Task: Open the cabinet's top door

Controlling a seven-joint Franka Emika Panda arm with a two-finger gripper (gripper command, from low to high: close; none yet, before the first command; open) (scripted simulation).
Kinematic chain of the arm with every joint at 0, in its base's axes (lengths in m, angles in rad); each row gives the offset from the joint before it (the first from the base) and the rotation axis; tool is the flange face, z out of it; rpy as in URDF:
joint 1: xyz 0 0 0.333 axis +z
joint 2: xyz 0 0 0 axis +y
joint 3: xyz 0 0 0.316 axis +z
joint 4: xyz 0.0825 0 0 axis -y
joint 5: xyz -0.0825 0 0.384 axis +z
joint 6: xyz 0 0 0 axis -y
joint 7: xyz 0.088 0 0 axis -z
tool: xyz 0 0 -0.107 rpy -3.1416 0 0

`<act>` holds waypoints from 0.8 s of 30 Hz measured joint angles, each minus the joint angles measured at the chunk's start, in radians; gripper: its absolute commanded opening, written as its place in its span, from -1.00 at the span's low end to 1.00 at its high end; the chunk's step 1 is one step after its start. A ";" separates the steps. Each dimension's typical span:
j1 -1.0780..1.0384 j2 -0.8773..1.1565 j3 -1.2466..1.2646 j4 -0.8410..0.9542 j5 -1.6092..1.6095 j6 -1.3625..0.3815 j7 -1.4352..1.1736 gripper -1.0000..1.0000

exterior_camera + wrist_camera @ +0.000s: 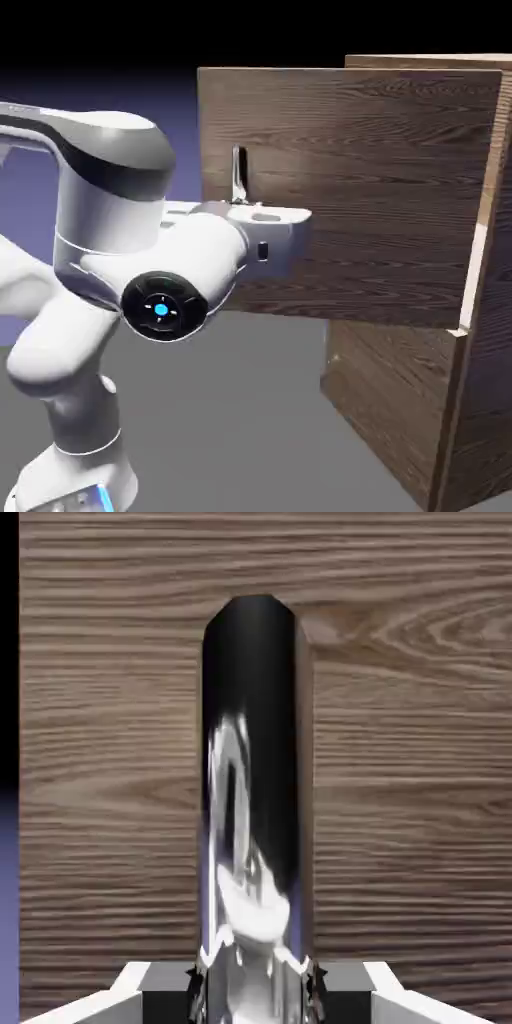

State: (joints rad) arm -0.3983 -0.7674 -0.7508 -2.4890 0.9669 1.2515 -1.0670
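Brown wood grain tells me most of it: the top door [350, 190] is already swung well out from the cabinet [480, 330], its free edge toward the exterior view's left, hinged on the right. I'd judge the opening largely done, with perhaps a little more swing and the release left. From the left, my arm leads to the gripper [243, 205], clenched on the handle [238, 172], a short upright metal bar near the door's free edge. In the hand view that polished handle [255, 792] stands between my fingertips [315, 982], dark, mirror-bright, against horizontal grain.
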 measured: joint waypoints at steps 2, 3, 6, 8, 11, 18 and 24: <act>0.061 0.063 -0.071 0.072 -0.033 -0.074 -0.024 -1.00; 0.092 0.094 -0.106 0.109 -0.046 -0.111 -0.037 -1.00; 0.193 0.183 -0.215 0.215 -0.079 -0.216 -0.074 -1.00; 0.261 0.236 -0.287 0.280 -0.095 -0.280 -0.099 -1.00; 0.365 0.303 -0.396 0.365 -0.111 -0.362 -0.133 -1.00; 0.617 0.365 -0.638 0.504 -0.142 -0.470 -0.167 -1.00; 0.834 0.312 -0.808 0.599 -0.183 -0.498 -0.135 -1.00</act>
State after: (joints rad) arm 0.4357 -0.4550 -1.5586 -1.8899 0.7839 0.7536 -1.2020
